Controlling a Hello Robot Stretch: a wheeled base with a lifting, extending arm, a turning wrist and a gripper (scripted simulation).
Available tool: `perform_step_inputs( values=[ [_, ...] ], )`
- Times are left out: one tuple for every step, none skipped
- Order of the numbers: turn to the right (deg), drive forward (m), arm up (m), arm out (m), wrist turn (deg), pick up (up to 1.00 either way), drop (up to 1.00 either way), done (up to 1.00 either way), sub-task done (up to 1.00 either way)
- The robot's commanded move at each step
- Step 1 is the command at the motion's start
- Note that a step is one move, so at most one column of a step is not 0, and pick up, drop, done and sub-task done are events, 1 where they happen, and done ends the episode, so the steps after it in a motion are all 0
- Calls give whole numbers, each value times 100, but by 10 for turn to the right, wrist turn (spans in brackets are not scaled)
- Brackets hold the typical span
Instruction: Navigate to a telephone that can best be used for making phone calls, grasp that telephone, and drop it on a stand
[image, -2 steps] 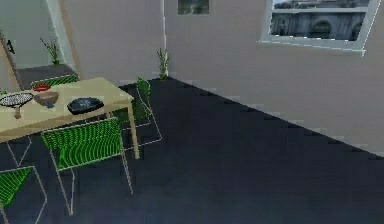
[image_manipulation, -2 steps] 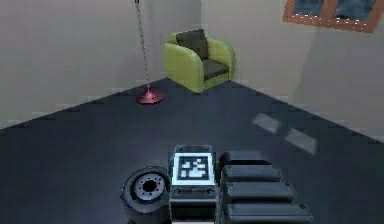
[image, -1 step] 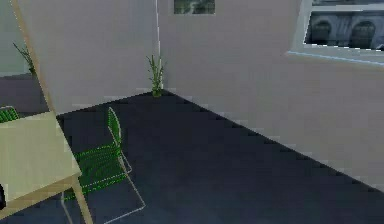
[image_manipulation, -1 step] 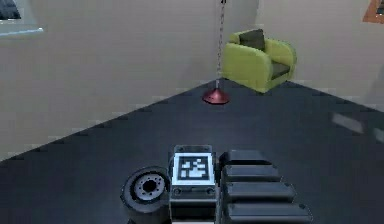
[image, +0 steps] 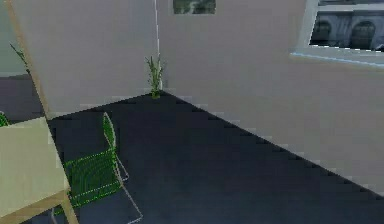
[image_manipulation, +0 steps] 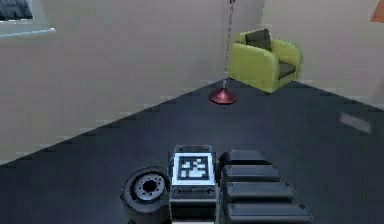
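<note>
With the telephone's whereabouts impossible to tell and the pincer (image_manipulation: 148, 191) tucked in low, its state and load equally unreadable, the base risks clipping the green chair (image: 97, 170) beside the desk (image: 25, 165) while turning to search.

Dark blue-grey floor (image: 230, 150) under plain pale walls (image: 90, 50). In the forward view's far corner, a thin green plant (image: 155, 77); high to its right, a framed picture (image: 194, 6); at upper right, a window (image: 350, 30). Lower left, a pale wooden table (image: 25, 170) beside a green wire chair (image: 100, 170). In the arm side view, a yellow-green armchair (image_manipulation: 265, 58) by the far wall, near a red-based floor lamp (image_manipulation: 223, 95).
</note>
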Motion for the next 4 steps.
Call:
perform_step_inputs(
  values=[
    [0, 100, 0, 0, 0, 0, 0, 0, 0],
    [-60, 0, 0, 0, 0, 0, 0, 0, 0],
    [0, 55, 0, 0, 0, 0, 0, 0, 0],
    [-330, 0, 0, 0, 0, 0, 0, 0, 0]
  ],
)
